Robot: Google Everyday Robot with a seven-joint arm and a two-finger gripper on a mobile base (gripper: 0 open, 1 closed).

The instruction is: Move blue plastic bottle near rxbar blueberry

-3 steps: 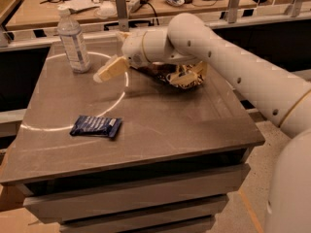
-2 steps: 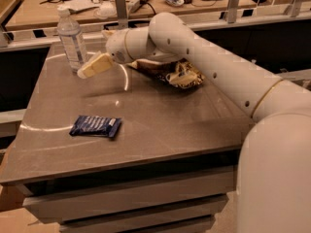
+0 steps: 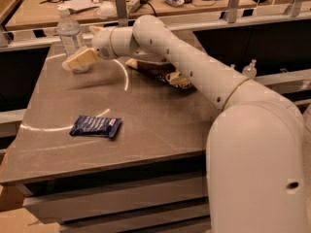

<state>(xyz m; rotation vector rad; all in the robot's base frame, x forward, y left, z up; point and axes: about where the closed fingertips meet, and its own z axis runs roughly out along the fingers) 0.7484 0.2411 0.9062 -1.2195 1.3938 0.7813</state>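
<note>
The blue plastic bottle (image 3: 68,33), clear with a white cap and pale label, stands upright at the far left corner of the grey table (image 3: 146,130). The rxbar blueberry (image 3: 95,126), a flat dark-blue wrapper with white lettering, lies near the table's front left. My gripper (image 3: 77,61) is at the bottle's lower part, its cream fingers (image 3: 83,58) reaching the bottle's base from the right. The white arm stretches in from the right across the table.
A brown-and-white chip bag (image 3: 163,73) lies at the back middle, partly under my arm. A small clear bottle (image 3: 250,69) stands off the table to the right. A workbench with cables and tools runs behind a rail.
My gripper has moved left across the table's back, from near the chip bag to the base of the bottle. The bottle and the bar have not moved.
</note>
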